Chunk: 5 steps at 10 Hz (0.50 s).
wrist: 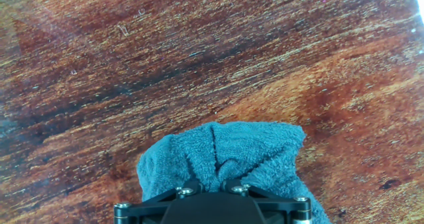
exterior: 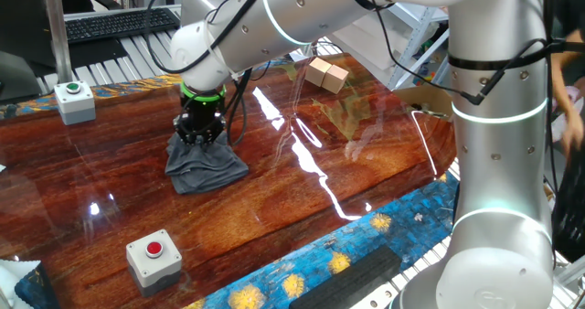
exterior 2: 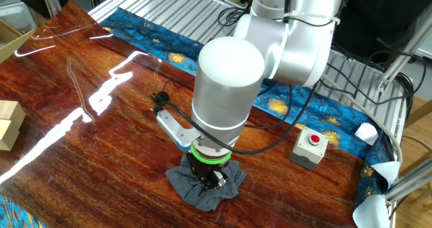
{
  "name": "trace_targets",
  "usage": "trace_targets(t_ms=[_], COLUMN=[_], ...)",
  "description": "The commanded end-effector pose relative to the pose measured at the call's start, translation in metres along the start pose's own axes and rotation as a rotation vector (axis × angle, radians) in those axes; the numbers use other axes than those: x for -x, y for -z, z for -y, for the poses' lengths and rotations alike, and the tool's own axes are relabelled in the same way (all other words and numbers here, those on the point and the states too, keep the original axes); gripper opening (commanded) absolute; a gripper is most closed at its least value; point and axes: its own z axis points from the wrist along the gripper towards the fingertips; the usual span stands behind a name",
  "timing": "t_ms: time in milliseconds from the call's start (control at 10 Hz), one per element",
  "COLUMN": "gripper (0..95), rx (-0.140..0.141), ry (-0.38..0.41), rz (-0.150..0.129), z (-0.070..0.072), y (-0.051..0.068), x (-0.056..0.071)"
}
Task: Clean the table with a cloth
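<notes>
The table (exterior: 366, 163) is big, shiny and red-brown, with a blue and yellow edge. The arm (exterior: 494, 117) is large and white, and it bends down over the middle of the wood. Two grey boxes sit on the table, one with a green button (exterior: 73, 101) and one with a red button (exterior: 154, 257). Both are well apart from the work. Two small wood blocks (exterior: 326, 74) lie near the far side.

The cloth (exterior: 206, 165) is dark grey and wrinkly. It lies bunched up on the table, right under the gripper (exterior: 198, 137). The gripper points straight down and presses into the top of the cloth. Its fingers are pulled in close and pinch a bunch of the fabric.

In the hand view, the cloth (wrist: 225, 158) spreads out ahead of the fingers, and bare wood lies beyond it. I think the wiping has begun. The next push should slide the cloth across that bare wood, and the cloth could slip out if the pinch is weak.
</notes>
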Motion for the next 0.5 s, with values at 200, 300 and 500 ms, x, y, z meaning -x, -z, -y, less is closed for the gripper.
trace_targets(t_ms=[200, 300, 500], gripper=[95.0, 95.0, 95.0], rx=[-0.025, -0.021, -0.013], ry=[-0.064, -0.065, -0.064], rz=[-0.001, -0.003, -0.005], z=[-0.0017, -0.0019, -0.0020], y=[0.0014, 0.0016, 0.0019], x=[-0.0002, -0.0003, -0.0004])
